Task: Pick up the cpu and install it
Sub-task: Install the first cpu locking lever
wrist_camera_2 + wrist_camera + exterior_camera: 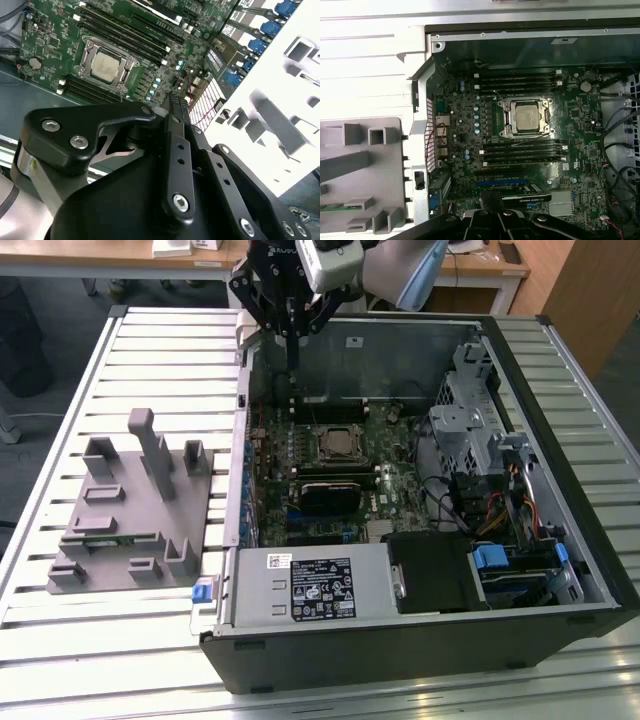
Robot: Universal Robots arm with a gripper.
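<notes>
A single robot arm hangs over an open black and grey computer tower case [400, 655] that lies on its side on a pale slatted metal counter [150, 360].

In the exterior view, the black claw [292, 358] hangs above the far wall of the case, towards the exterior view's left. Its fingers are pressed together into one narrow point, and nothing is held between them. The second wrist view shows the same closed tip [175, 98] with the board below and beyond it.

The cpu [335, 445], a small flat square chip with a pale silver metal top, lies flat in its socket on the green motherboard [580, 130] inside the case. A silver metal bracket frames it. It shows in both wrist views [107, 67] [529, 117]. Long black memory slots [520, 80] run along two opposite sides of the socket. The claw is well apart from the chip and touches nothing.

A black rectangular ribbed block [328, 495] sits on the board near the socket, on its near side in the exterior view. A large silver box with a white label [310, 585] fills the case's near corner.

A grey plastic fixture with upright posts and pockets [130, 510] stands on the counter just beside the case, at the exterior view's left.
</notes>
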